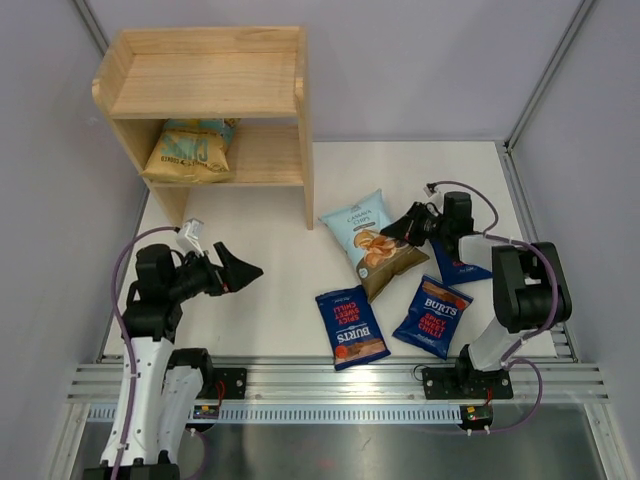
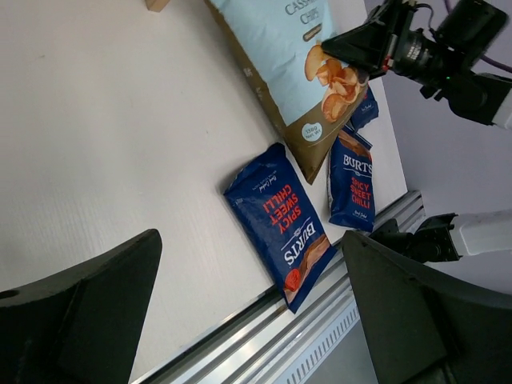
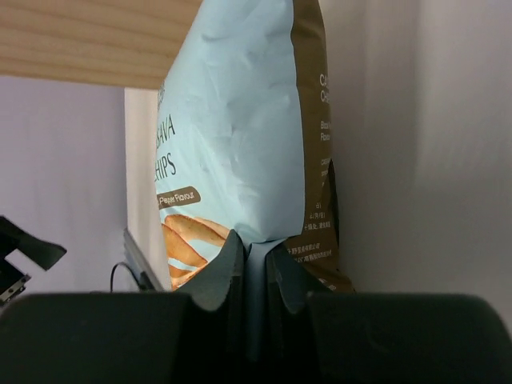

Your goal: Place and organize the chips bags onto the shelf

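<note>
Top view: the yellow-tan bag [image 1: 190, 150] is parked on the lower tier of the shelf [image 1: 205, 85], and three Burts bags [image 1: 350, 325] are lying around on the white counter [image 1: 260, 230]. Left wrist: left hand [image 2: 248, 276] spread wide apart. Right wrist: right hand [image 3: 254, 264] clamped on the edge of the Cassava bag [image 3: 240, 144].

You have the pale wooden two-tier shelf [image 1: 200, 85] at upper left, with a crinkly yellow-tan bag [image 1: 190, 150] on its lower tier. The light-blue Cassava bag [image 1: 368, 240] sits centre. Below it lie the first dark-blue Burts bag [image 1: 351, 326], the second Burts bag [image 1: 433, 315] and the half-hidden third Burts bag [image 1: 462, 268].
</note>
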Tool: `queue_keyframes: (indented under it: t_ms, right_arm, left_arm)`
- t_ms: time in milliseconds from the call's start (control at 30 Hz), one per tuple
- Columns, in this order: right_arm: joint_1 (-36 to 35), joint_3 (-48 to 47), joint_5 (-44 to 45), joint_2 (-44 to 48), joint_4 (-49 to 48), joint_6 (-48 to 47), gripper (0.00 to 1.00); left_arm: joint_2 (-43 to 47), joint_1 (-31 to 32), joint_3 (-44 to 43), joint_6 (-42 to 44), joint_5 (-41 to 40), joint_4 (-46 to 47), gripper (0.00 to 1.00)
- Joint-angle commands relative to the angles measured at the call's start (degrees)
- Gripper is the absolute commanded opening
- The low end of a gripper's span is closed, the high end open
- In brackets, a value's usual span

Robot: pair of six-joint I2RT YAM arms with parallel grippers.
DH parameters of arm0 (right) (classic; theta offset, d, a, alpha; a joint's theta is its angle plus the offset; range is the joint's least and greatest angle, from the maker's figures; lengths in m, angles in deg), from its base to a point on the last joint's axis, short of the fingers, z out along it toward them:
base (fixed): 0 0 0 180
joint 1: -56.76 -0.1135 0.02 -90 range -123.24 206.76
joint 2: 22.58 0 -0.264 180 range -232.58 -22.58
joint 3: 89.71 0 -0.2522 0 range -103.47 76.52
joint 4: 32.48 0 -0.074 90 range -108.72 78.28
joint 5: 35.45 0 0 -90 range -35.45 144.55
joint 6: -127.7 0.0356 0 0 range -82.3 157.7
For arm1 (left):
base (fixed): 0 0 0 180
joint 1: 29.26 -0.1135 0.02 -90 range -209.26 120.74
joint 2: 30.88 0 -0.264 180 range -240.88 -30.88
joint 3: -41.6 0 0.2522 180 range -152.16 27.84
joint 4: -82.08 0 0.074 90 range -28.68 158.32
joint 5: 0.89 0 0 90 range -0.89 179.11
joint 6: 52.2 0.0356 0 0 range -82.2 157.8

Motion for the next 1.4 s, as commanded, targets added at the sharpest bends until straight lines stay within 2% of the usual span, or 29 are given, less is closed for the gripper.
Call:
queue_keyframes:
  t_ms: [0,67,100,200,233,333,400,533,700,833,933,1167,1333,1367]
  right_arm:
    - [0.1,0.5,6.8,6.1,-2.7,3.5,0.09]
    - [0.1,1.1,9.0,9.0,-2.4,5.4,0.09]
    - [0.1,1.3,9.6,9.9,-2.7,6.3,0.09]
    - [0.2,3.0,12.4,14.0,-4.0,10.9,0.04]
    - [0.1,3.8,13.6,16.2,-4.3,12.0,0.04]
    - [0.2,6.2,16.8,21.3,-5.4,17.1,0.06]
    - [0.1,8.2,18.4,24.4,-8.0,22.0,0.06]
    - [0.1,13.7,22.1,34.5,-11.0,29.7,0.06]
    - [0.0,19.2,29.3,46.8,-8.8,40.1,0.06]
    - [0.0,21.1,33.0,57.9,-4.3,44.0,0.06]
    - [0.0,21.0,32.2,62.2,-2.7,46.3,0.05]
    - [0.0,19.4,27.0,62.8,-5.1,47.1,0.05]
    - [-0.6,19.3,24.5,63.9,-6.4,48.4,0.04]
    - [-0.7,19.2,24.3,64.2,-6.5,48.5,0.04]
  left_arm:
    - [-0.2,1.5,1.3,-3.6,-5.2,5.8,0.99]
    - [-1.2,5.0,2.4,-7.1,-8.6,8.2,0.99]
    - [-1.8,6.9,3.9,-8.5,-11.3,12.2,0.99]
    - [-5.4,17.5,6.1,-13.8,-17.5,23.7,0.99]
    - [-6.7,23.0,7.2,-14.7,-18.7,27.0,0.99]
    - [-10.8,31.8,8.8,-17.5,-24.0,39.7,0.99]
    - [-12.7,34.7,9.8,-19.0,-26.0,49.5,0.99]
    - [-19.3,40.5,11.0,-19.8,-29.5,62.4,0.99]
    - [-26.7,46.0,11.1,-18.8,-32.7,77.7,0.99]
    - [-32.9,50.9,7.4,-15.2,-32.9,83.1,0.99]
    - [-37.6,52.4,3.7,-14.7,-33.1,85.4,0.99]
    - [-46.4,53.8,-1.8,-17.0,-24.7,99.8,0.99]
    - [-50.1,54.0,-6.3,-17.6,-26.8,96.5,0.99]
    - [-50.7,54.1,-8.1,-17.7,-26.7,95.0,0.96]
